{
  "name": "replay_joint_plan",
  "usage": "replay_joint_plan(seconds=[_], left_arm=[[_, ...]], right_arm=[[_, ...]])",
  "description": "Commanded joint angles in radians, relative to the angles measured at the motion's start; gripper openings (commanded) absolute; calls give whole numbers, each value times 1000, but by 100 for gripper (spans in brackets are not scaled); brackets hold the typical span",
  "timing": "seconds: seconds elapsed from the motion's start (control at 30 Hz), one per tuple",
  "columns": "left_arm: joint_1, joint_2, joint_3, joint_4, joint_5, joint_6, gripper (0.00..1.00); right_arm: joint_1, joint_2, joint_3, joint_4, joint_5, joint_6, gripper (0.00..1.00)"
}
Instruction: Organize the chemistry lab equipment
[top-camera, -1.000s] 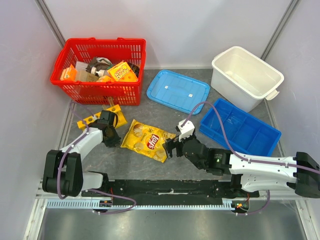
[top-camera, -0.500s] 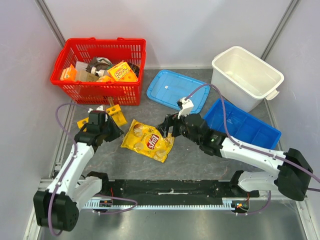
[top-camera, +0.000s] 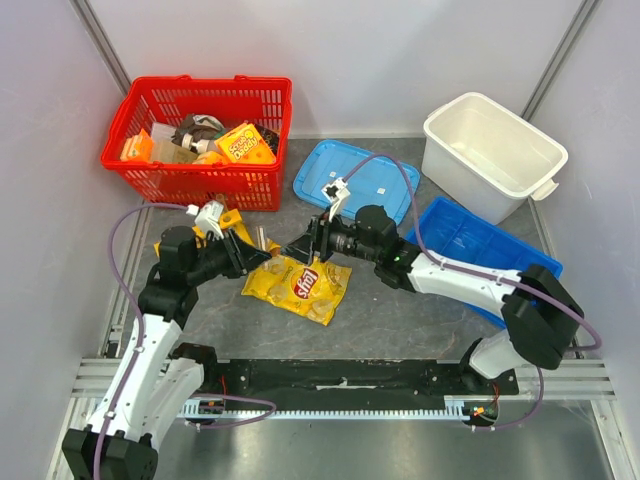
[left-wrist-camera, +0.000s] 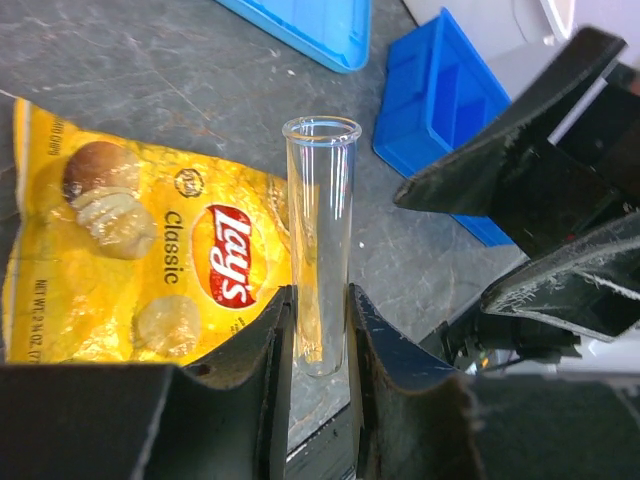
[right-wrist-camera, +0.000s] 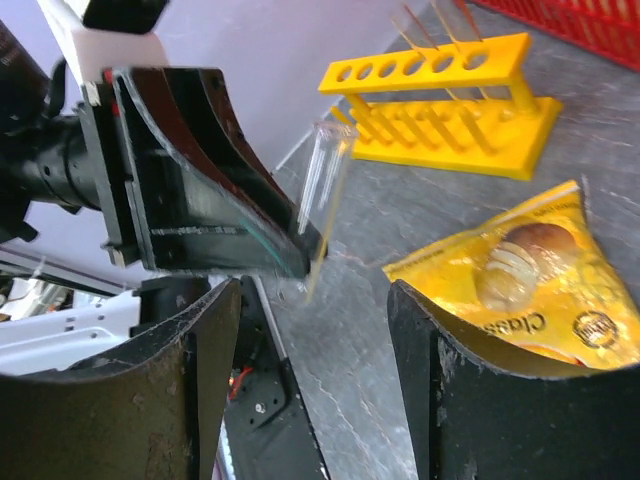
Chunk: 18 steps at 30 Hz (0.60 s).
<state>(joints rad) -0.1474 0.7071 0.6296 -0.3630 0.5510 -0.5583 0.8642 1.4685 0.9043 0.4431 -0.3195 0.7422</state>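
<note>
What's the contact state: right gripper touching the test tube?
Apart. Left wrist view: grey table shows between the test tube, clamped in the left gripper, and the open right gripper.

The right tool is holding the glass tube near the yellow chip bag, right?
No, the left tool is holding the glass tube near the yellow chip bag. The left wrist view shows it pinched there; the right tool is open.

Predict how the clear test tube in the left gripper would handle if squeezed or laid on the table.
The test tube looks thin-walled and glassy, so probably fragile and slippery. Round and smooth, it would likely roll if laid flat.
</note>
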Motion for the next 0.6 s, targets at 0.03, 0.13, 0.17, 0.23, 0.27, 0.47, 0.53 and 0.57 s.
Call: replay_joint_plan(seconds=[0.03, 0.13, 0.17, 0.23, 0.27, 0.47, 0.53, 0.57], left_arm=[[-6, -12, -28, 101, 132, 38, 16], [-9, -11, -33, 113, 139, 41, 16], [-8, -12, -34, 116, 139, 41, 16], [-9, -12, -39, 131, 147, 40, 16], [-9, -12, -41, 136, 151, 40, 16], [-11, -15, -50, 157, 159, 40, 16], [-12, -17, -48, 160, 158, 41, 16], [-11, -18, -48, 160, 156, 43, 16]], right_arm=[[-1, 78, 73, 181, -125, 85, 66], [1, 114, 84, 235, -136, 126, 64], [-2, 124, 90, 239, -136, 135, 63], [-2, 141, 97, 256, -136, 151, 62], [-1, 148, 100, 264, -133, 155, 61], [-1, 200, 122, 273, -113, 183, 56], [-1, 216, 125, 296, -121, 203, 54], [-1, 222, 125, 305, -125, 207, 53]])
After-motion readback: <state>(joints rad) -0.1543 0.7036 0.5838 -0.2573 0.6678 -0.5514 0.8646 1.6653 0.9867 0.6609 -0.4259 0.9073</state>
